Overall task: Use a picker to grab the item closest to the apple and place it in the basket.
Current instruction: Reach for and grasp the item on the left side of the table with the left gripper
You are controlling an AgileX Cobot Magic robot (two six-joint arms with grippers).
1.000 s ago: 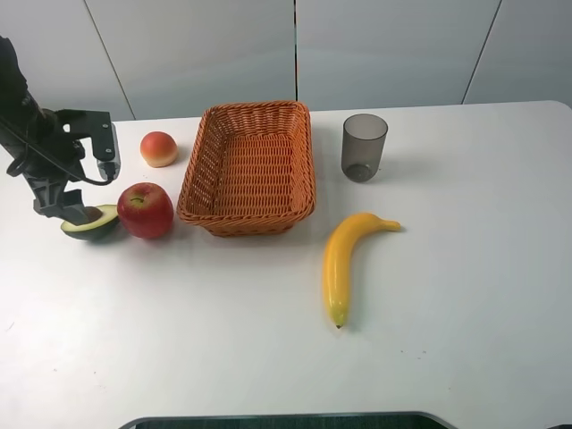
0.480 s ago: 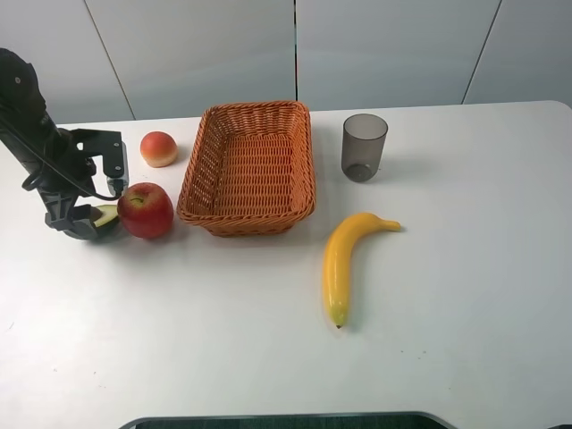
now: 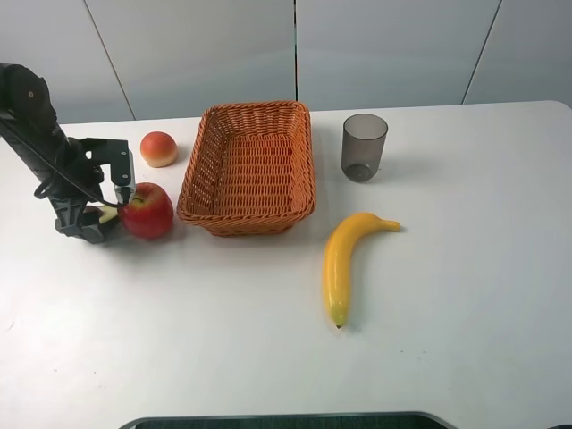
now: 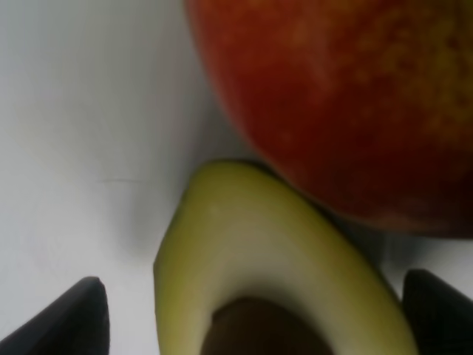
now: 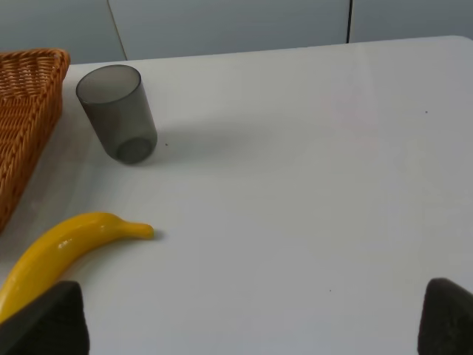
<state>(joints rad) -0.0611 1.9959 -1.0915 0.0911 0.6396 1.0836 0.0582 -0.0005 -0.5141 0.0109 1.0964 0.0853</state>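
Orange wicker basket (image 3: 200, 170) stands near grey cup (image 3: 364, 150).

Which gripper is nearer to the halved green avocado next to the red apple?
Left. The left gripper straddles the halved green avocado, jaws open either side. The right gripper is far off, facing the yellow banana and grey cup.
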